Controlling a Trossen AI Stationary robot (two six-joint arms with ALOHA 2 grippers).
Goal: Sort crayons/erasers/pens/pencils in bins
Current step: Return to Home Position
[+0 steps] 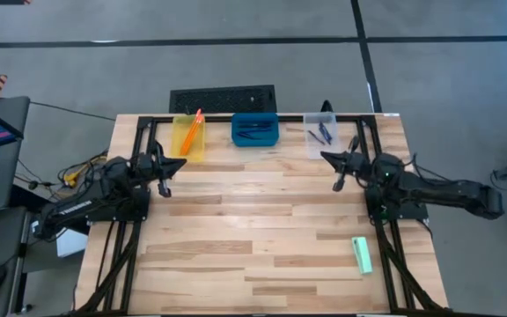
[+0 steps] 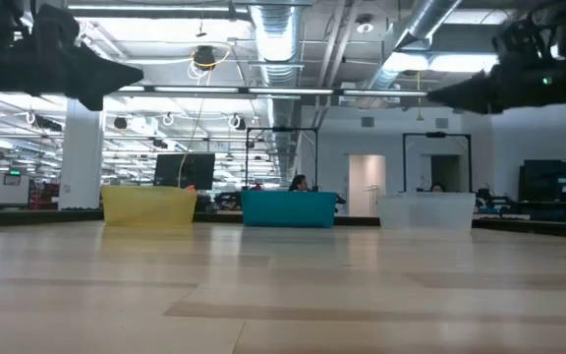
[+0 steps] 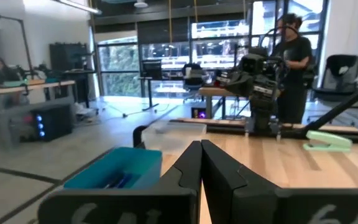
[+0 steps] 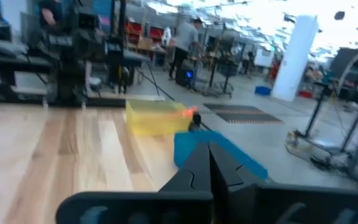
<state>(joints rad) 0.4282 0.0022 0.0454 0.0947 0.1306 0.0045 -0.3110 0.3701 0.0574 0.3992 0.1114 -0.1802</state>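
The one thing not yet in a bin is the stapler (image 1: 362, 254). It is mint-green, standing alone on the wooden surface (image 1: 253, 229), well apart from the blue bin (image 1: 236, 136), near the base of the right arm. Dark pens (image 1: 255, 132) lie inside the blue bin. The yellow bin (image 1: 183, 150) sits near it on the left arm's side, with the orange pencils (image 1: 194, 130) leaning in it. The clear bin (image 1: 311, 145) sits near it on the other side and holds a couple of dark blue sticks (image 1: 324, 134).

Both arms are tucked in at their own sides. The left tool (image 1: 176, 163) hangs above the surface on the yellow-bin side of the blue bin, its fingers pressed together on nothing. The right tool (image 1: 331, 158) hangs on the clear-bin side, likewise closed and empty.

The stapler looks hard and smooth, so I'd grip it firmly rather than let it slip. Standing on its base, it offers some height to catch. I'd spread the fingers first, come straight down and pinch it across its narrower width, near the middle. The right arm looks nearer to it.
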